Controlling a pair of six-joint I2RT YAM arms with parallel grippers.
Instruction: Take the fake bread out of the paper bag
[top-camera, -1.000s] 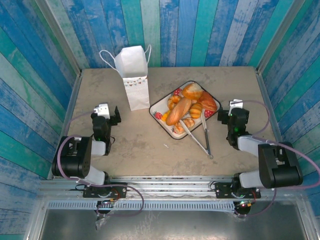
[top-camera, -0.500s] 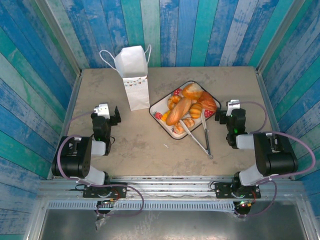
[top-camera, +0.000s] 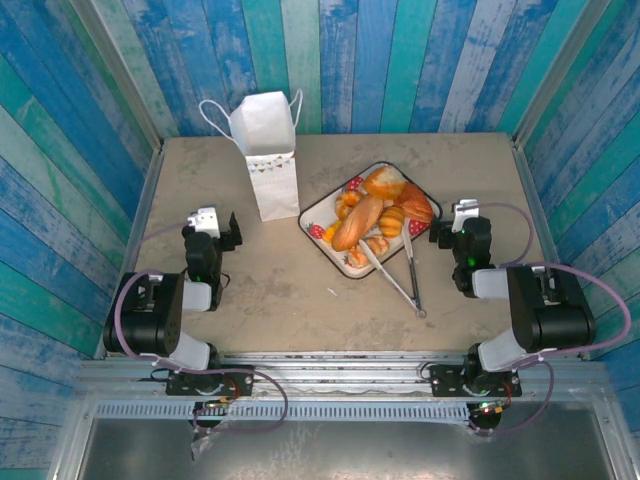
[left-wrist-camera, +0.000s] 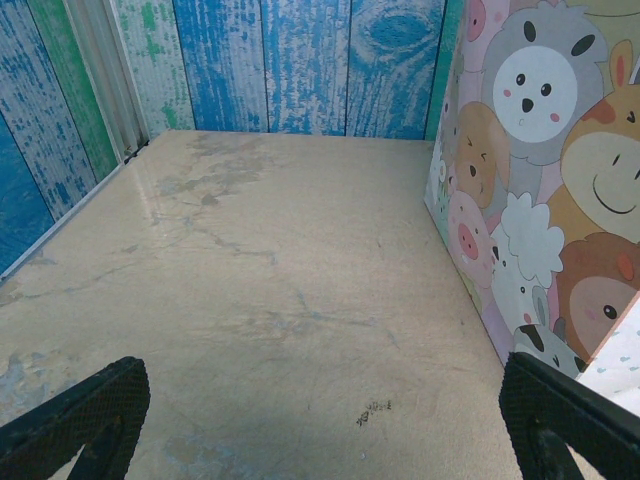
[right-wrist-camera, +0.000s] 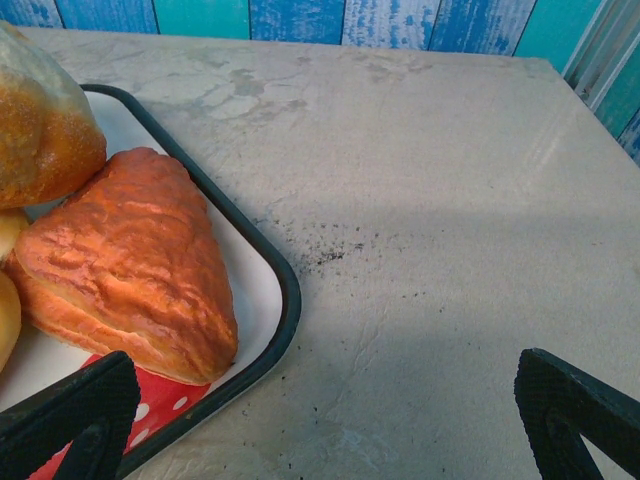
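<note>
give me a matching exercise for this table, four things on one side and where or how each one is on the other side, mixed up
Things:
1. tall white paper bag
2. glossy golden-brown toy breads
3. long metal tongs
4. right arm's black tool

Place or state:
a. piled on the white strawberry-print tray
b. open, just right of the tray
c. standing upright toward the far left of the table
d. lying flat, reaching from the tray toward the near edge

Pairs: 1-c, 2-a, 3-d, 4-b
</note>
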